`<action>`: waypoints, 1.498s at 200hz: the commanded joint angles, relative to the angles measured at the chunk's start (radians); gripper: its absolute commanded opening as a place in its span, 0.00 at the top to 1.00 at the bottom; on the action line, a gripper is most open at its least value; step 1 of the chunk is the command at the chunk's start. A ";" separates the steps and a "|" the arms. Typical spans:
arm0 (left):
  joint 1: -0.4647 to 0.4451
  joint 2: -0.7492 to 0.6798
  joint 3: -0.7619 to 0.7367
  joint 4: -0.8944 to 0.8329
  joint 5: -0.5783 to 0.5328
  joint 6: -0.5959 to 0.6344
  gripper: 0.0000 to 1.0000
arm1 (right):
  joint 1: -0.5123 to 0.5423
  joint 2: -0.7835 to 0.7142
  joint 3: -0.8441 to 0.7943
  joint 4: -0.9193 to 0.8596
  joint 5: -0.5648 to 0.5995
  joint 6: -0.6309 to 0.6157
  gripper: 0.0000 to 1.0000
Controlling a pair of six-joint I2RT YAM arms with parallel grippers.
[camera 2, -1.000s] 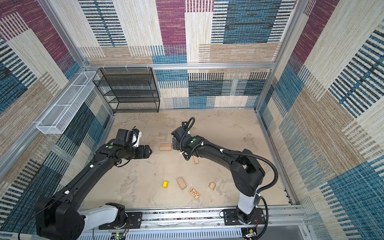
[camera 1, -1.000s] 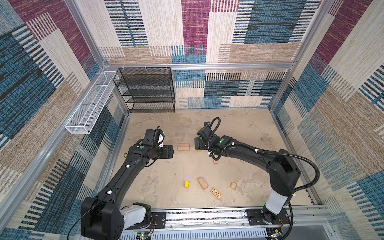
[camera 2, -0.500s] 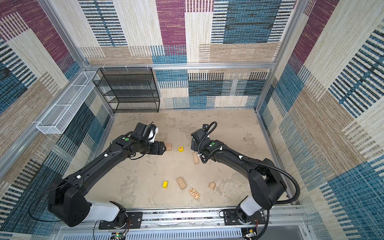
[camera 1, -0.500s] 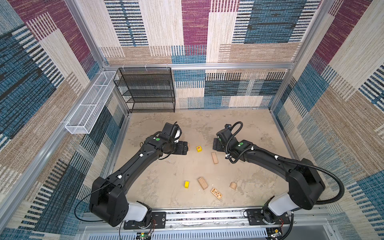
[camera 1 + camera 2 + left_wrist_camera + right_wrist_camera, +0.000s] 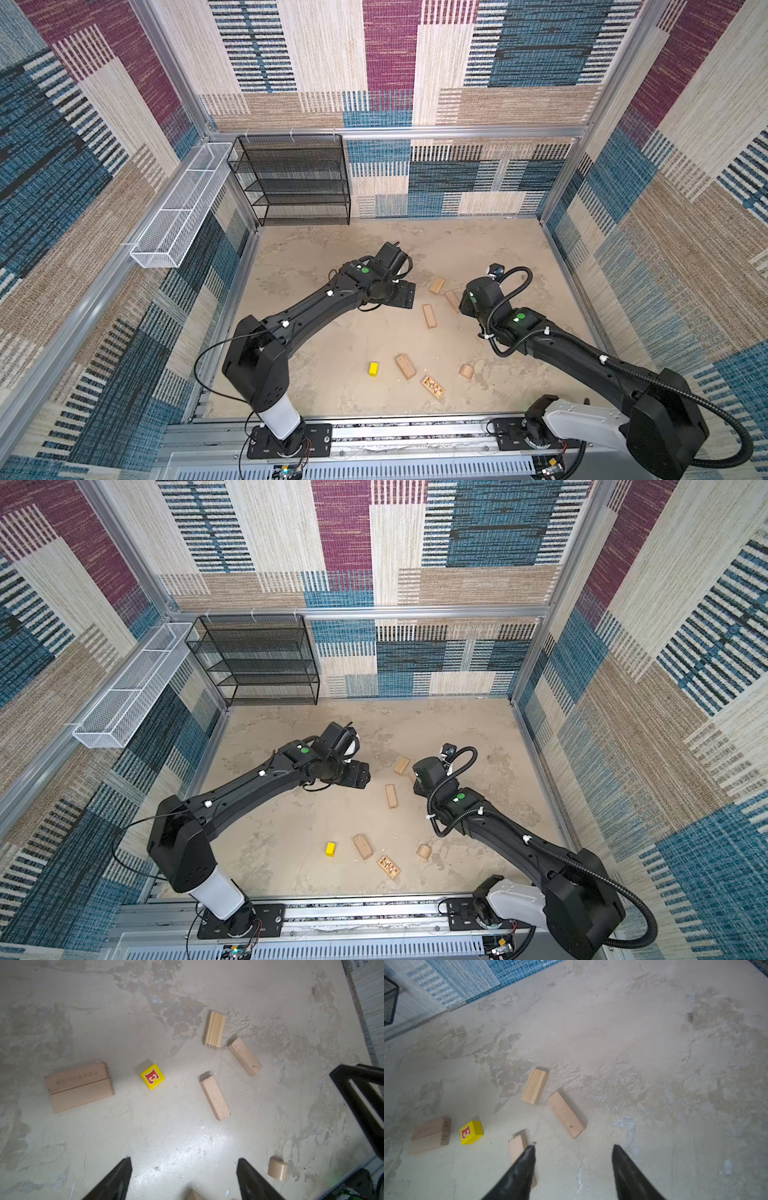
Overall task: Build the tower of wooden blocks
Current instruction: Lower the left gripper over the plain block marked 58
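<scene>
My left gripper (image 5: pixel 184 1159) hangs open over bare floor, nothing between its fingers. Ahead of it lie two tan wood blocks (image 5: pixel 80 1086) side by side, a yellow red-lettered block (image 5: pixel 152 1076) and three loose tan oblongs (image 5: pixel 215 1098). A rounded tan piece (image 5: pixel 277 1172) sits beside one finger. My right gripper (image 5: pixel 573 1146) is open too, with one finger over the end of a tan oblong (image 5: pixel 518 1147). In both top views the left gripper (image 5: pixel 401 293) covers the pair and the lettered block. No stacked tower shows.
Nearer the front rail lie a yellow block (image 5: pixel 373 368), a tan block (image 5: pixel 405 366), a dark-patterned block (image 5: pixel 432 386) and the rounded piece (image 5: pixel 466 372). A black mesh shelf (image 5: pixel 297 178) stands at the back left. A white wire basket (image 5: pixel 178 216) hangs on the left wall.
Both arms have swung to the right. The left gripper now covers the tan pair, and the right gripper has moved away from it, its jaws slightly narrower.
</scene>
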 commanded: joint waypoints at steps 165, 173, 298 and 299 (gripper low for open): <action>-0.144 0.398 0.245 -0.006 -0.008 -0.117 0.30 | -0.007 -0.260 -0.117 -0.086 0.099 -0.066 0.00; -0.145 0.402 0.244 -0.005 -0.011 -0.117 0.32 | -0.007 -0.260 -0.120 -0.085 0.100 -0.070 0.00; -0.146 0.505 0.328 -0.044 -0.047 -0.058 0.37 | -0.007 -0.264 -0.123 -0.095 0.091 -0.092 0.00; -0.145 0.506 0.330 -0.046 -0.047 -0.057 0.37 | -0.007 -0.264 -0.123 -0.095 0.091 -0.094 0.00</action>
